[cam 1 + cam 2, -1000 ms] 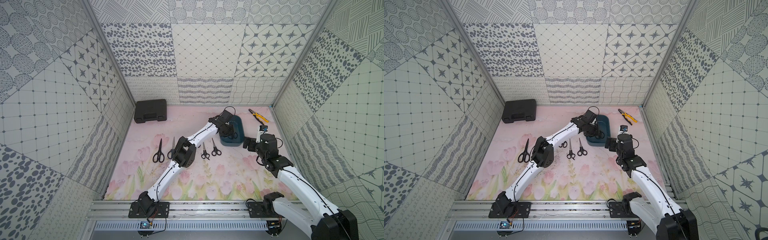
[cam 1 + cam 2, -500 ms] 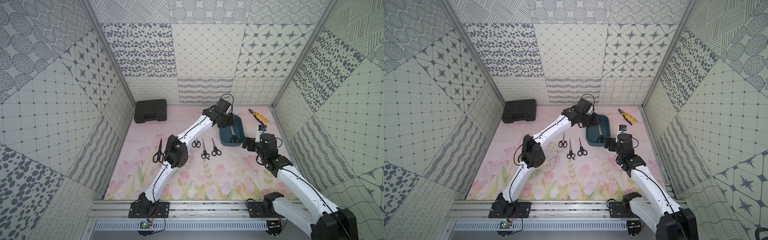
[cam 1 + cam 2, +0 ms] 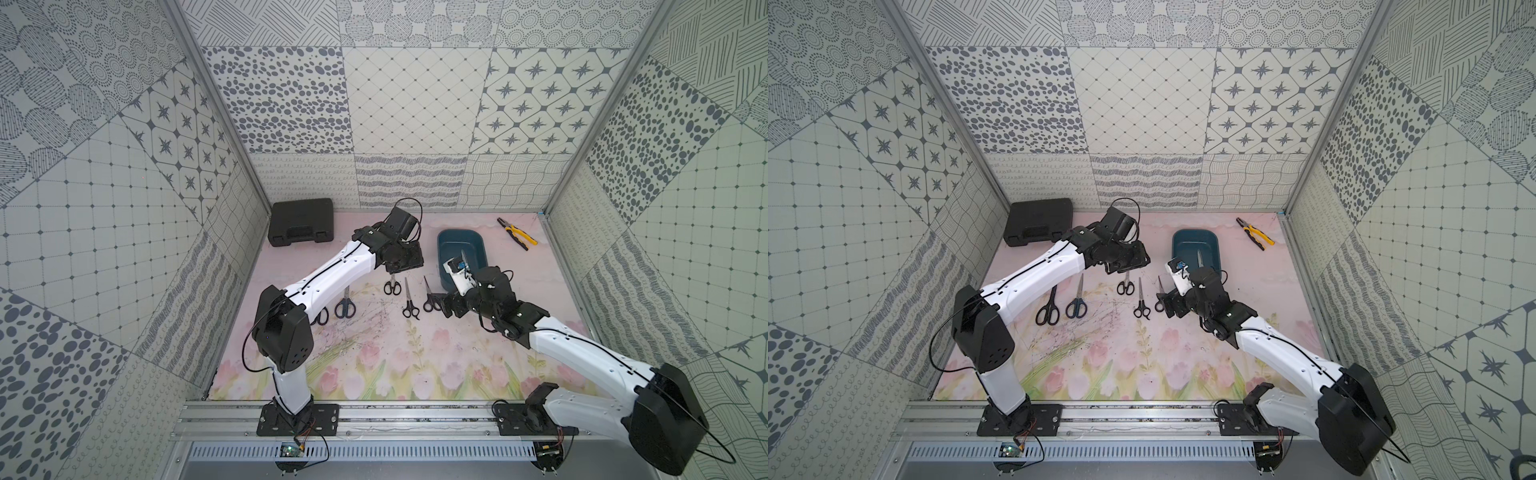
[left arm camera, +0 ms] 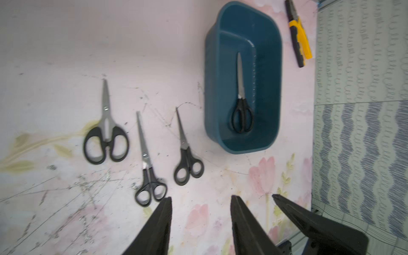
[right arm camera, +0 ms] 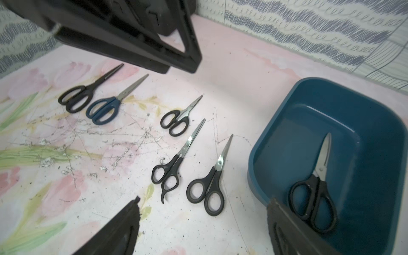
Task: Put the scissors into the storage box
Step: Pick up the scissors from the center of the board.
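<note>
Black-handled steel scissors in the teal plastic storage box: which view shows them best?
Left wrist view: the black-handled steel scissors lie whole, unobstructed, in the teal plastic storage box. Right wrist view shows them slanted. Both top views show only the blade; the right arm covers the handles.

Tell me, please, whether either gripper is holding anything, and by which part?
Nothing is held: the left gripper and right gripper both stand open and empty.
</note>
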